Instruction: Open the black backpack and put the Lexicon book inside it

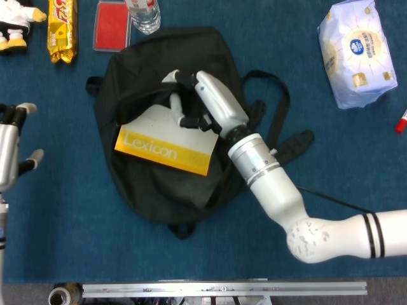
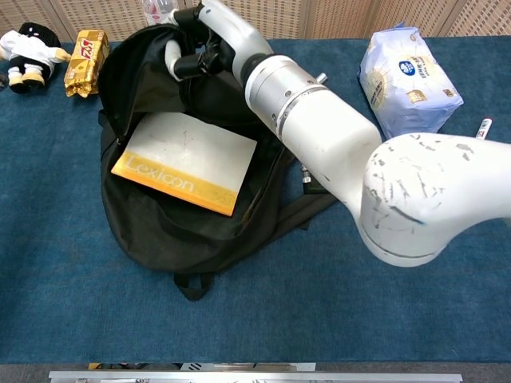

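Observation:
The black backpack [image 1: 166,184] [image 2: 168,227] lies on the blue table with its mouth open. The Lexicon book [image 1: 166,145] [image 2: 188,163], white with a yellow band, lies in the opening, its yellow edge showing and its far edge under the flap. My right hand [image 1: 198,101] [image 2: 206,38] is over the top of the bag, fingers curled around the edge of the upper flap, just above the book. My left hand [image 1: 13,147] is at the far left edge of the head view, well away from the bag, fingers apart and holding nothing.
A tissue pack [image 1: 356,54] [image 2: 407,76] lies at the back right, with a red marker [image 1: 402,121] [image 2: 481,134] near the right edge. A plush toy [image 1: 16,22] [image 2: 32,44], snack bar [image 1: 62,28] [image 2: 88,52], red box [image 1: 113,25] and bottle [image 1: 143,13] line the back left.

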{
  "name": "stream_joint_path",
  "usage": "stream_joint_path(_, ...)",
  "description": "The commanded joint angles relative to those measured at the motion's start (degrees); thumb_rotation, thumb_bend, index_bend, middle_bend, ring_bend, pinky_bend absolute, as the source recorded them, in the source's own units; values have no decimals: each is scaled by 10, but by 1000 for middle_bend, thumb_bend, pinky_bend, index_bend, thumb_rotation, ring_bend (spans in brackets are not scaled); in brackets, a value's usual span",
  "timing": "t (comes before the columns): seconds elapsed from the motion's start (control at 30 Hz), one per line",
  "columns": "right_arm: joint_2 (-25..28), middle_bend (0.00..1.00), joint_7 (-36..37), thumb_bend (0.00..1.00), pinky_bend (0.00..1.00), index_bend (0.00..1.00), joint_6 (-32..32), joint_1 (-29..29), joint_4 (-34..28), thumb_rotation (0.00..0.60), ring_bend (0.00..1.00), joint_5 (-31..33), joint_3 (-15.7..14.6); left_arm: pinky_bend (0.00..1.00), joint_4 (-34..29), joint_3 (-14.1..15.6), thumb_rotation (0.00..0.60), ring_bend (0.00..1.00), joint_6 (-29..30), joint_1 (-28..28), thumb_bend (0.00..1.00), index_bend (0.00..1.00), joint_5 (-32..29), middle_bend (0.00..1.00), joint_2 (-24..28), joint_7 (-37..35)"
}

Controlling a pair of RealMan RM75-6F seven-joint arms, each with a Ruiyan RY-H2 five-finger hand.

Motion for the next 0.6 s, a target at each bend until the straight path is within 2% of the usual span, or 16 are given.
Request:
stream_joint_path(0.03, 16, 217, -12, 388, 263, 65, -19, 9, -12, 600, 125, 24, -12, 412, 4, -1, 600, 311, 0, 5, 79, 314, -7, 419, 4, -8)
stream_joint_path(0.17, 26, 182, -18, 335, 230, 3, -20, 20, -21, 600, 92, 37, -19, 411, 8, -2, 600, 305, 2, 10, 78, 314, -8, 414, 5, -17)
stream_joint_path(0.37, 35, 163, -28, 282, 221, 0, -1, 32, -33, 600, 82, 40, -26, 411, 9, -8, 600, 304, 1, 13, 78, 315, -15, 411, 8, -23)
stream_joint_path(0.43, 36, 155, -32, 215, 207, 0, 9, 36, -36, 600, 74, 41, -27, 411, 10, -8, 600, 304, 1, 14, 78, 315, -17, 411, 8, -24)
stream_joint_path(0.57, 46, 128, -57, 19, 180, 0, 18, 47, -46, 600, 51, 48, -44, 411, 12, -11, 600, 304, 0, 15, 78, 315, -20, 409, 7, -26)
stream_joint_path(0.6, 51, 121, -60, 5, 173, 0, 13, 48, -51, 600, 45, 54, -47, 411, 12, -11, 600, 304, 0, 15, 79, 315, -20, 408, 7, -26)
